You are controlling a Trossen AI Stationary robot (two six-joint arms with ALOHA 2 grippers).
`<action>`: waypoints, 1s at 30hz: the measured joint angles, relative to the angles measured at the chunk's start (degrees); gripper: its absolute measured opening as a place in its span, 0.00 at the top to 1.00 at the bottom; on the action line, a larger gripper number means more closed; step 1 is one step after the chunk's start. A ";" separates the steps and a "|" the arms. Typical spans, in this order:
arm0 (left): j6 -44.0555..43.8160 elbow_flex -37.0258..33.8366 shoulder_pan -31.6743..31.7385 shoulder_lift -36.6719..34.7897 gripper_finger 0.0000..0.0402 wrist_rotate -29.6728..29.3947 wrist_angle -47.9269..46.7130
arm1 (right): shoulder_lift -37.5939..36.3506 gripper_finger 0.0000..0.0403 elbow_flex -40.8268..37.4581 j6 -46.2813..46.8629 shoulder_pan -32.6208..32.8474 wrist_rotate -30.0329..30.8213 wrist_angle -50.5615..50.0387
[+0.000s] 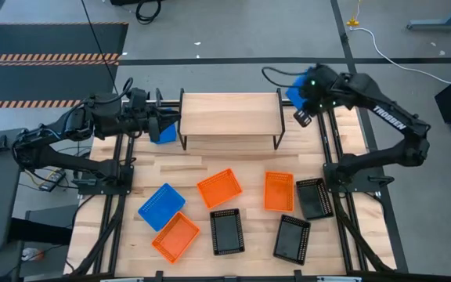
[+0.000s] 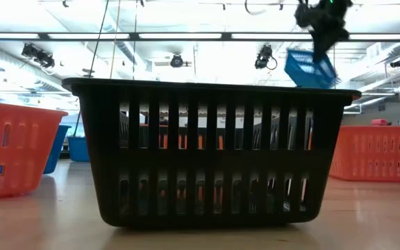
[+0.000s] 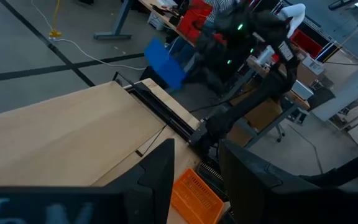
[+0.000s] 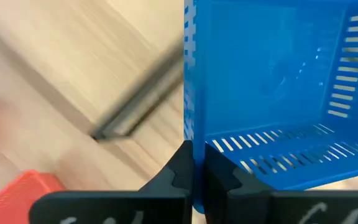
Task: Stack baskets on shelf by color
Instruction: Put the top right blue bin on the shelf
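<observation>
Blue basket (image 4: 272,93) held in the air off the right end of the shelf (image 1: 229,113), near the counter's (image 1: 343,251) far right corner; its wall is pinched between the right gripper's (image 4: 197,171) clenched fingers, basket body hanging to one side of them; the low view shows it tilted, clear of any surface. Second blue basket (image 1: 165,131) just beside the shelf's left end, at the left gripper (image 1: 156,124); finger state there: cannot tell. Shelf top bare wood. On the counter's near half: one blue basket (image 1: 161,206), three orange (image 1: 219,188), three black (image 1: 227,231), all lying apart.
</observation>
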 joint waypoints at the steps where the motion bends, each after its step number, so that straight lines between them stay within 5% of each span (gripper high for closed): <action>1: 0.00 0.00 -0.02 0.00 0.67 0.01 0.02 | 0.75 0.96 2.00 -2.23 0.47 -0.97 0.59; 11: 0.13 0.00 0.05 0.00 0.67 0.00 0.00 | 13.31 0.97 15.61 -19.18 9.39 -3.61 2.43; 21: 0.11 0.00 0.00 0.00 0.67 0.00 0.00 | 24.12 0.97 16.87 -22.55 13.21 -1.47 -10.48; 30: 1.69 0.00 0.00 0.00 0.67 0.00 0.00 | 24.43 0.96 16.96 -23.65 13.18 -2.09 -8.13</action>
